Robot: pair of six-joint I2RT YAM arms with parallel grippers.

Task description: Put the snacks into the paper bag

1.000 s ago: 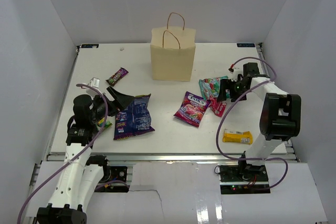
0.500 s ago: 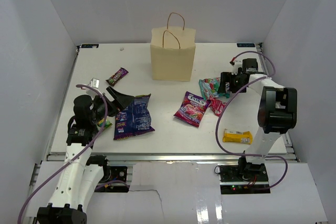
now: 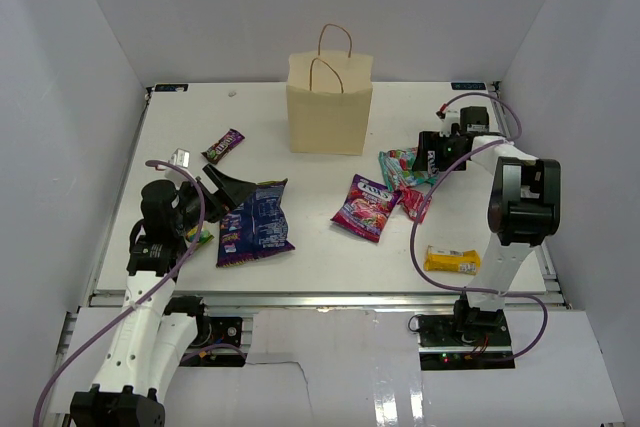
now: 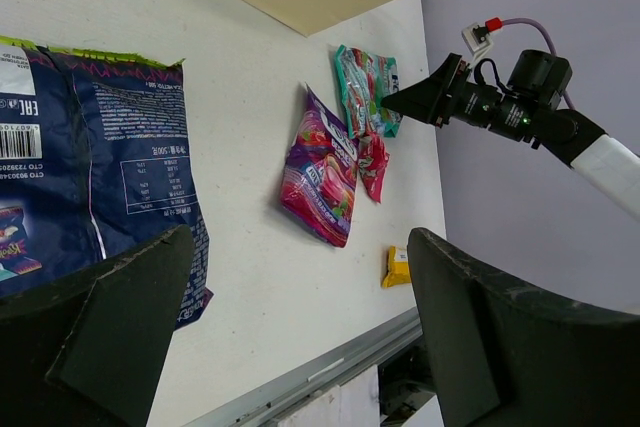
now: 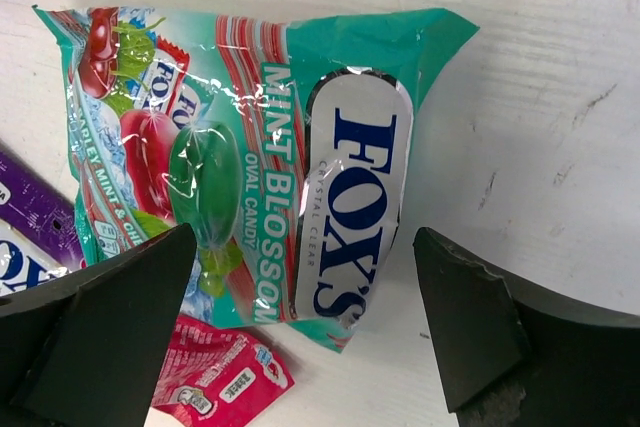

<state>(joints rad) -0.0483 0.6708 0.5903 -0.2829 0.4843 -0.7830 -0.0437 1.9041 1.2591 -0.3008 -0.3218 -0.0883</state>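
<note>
The right jaws stand wide open and empty over the green candy bag (image 5: pixel 250 177), which lies flat on the surface (image 3: pixel 310 197), right of centre in the top view. In the right wrist view the two jaws frame the bag's lower edge, one at the lower left corner of the frame and one at the lower right.

The step in hand looks to be the pick of this bag. To do it well, the jaws should come straight down and close across the bag's width. They need enough slack foil between them to bunch into a fold, since a flat glossy packet will likely slip from a shallow pinch.

The small pink packet (image 5: pixel 215 372) touches the bag's lower edge at the lower left of that view. The jaw on that side should land clear of it, or both may lift together.

The paper bag (image 3: pixel 330 117) stands upright at the upper middle of the top view, well apart from the candy, so the lift must clear its rim before the drop.

The left jaws also gape open, holding nothing, high over the big blue bag (image 4: pixel 100 167) at the left.
</note>
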